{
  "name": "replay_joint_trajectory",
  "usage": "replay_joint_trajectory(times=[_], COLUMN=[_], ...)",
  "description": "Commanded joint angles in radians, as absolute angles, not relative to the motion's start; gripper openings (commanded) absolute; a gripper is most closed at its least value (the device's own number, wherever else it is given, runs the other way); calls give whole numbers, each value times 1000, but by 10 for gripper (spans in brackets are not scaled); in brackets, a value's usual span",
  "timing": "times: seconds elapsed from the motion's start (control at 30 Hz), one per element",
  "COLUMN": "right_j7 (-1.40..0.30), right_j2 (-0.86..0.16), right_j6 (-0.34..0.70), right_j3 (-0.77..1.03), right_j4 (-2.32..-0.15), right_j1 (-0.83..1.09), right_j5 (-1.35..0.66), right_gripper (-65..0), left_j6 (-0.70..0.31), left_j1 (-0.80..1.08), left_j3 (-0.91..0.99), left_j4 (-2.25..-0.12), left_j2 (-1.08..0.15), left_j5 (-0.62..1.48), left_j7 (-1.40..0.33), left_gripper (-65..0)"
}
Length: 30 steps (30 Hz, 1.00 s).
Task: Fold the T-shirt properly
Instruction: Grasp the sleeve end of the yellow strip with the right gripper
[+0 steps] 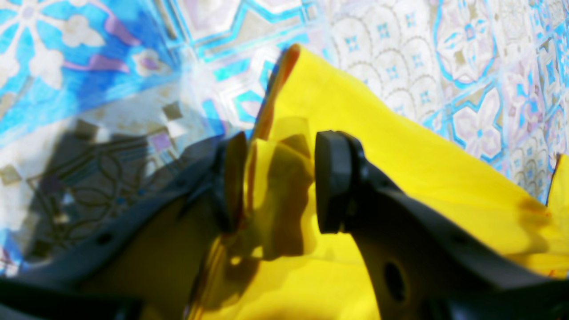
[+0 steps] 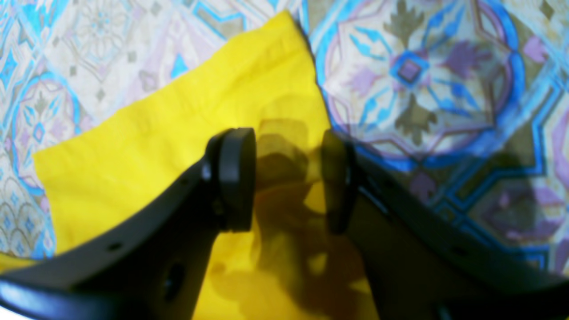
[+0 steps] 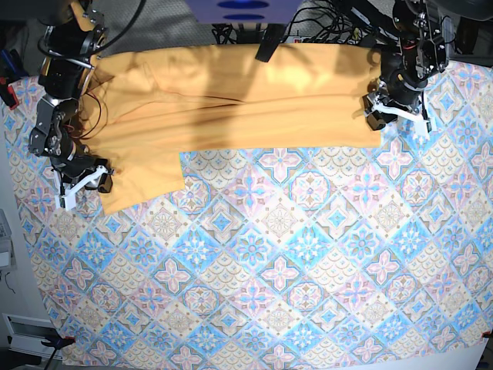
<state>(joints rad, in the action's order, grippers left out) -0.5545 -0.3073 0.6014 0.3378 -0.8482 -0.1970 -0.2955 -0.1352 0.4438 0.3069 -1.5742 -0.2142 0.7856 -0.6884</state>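
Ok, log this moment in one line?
T-shirt: spread along far edge of patterned cloth | left end effector: open, fabric between pads | right end effector: open over sleeve

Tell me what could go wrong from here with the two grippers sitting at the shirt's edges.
1. The left gripper has a raised fold of the T-shirt between its open jaws; pulling away could snag and drag it.
2. The right gripper stands open over the shirt's sleeve; lifting carelessly might rumple that edge.
3. The shirt lies wrinkled on the patterned cloth, so the next fold may come out uneven.
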Motion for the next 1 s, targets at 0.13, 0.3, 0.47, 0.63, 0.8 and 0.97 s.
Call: replay_joint_trajectory(times=[0.13, 0.3, 0.47, 0.63, 0.8, 0.97], right_j7=[-545, -572, -639, -754, -809, -840], right_j2=[-323, -323, -323, -323, -323, -323], right_j6=[610, 613, 661, 667, 668, 676], right_j3=[338, 338, 349, 412, 466, 486], right_j4=[-860, -868, -1012, -1208, -1311, -1457], right_j1=[-222, -217, -179, -88, -16, 79], right_j5=[-306, -306, -312, -403, -479, -495], right_gripper=[-480, -649, -642, -642, -642, -642], left_j6=[-143, -143, -143, -143, -143, -143], left_j1=[443, 443, 443, 443, 443, 443], left_j3=[311, 311, 311, 311, 311, 311], left_j4=[-1589, -1589, -1589, -1589, -1589, -1589], left_j2=[-225, -225, -225, -225, -225, -225], left_j5=[794, 794, 794, 794, 794, 794], left_j7=[-674, -674, -674, -674, -671, -671], left_gripper=[-402, -402, -402, -402, -402, -402])
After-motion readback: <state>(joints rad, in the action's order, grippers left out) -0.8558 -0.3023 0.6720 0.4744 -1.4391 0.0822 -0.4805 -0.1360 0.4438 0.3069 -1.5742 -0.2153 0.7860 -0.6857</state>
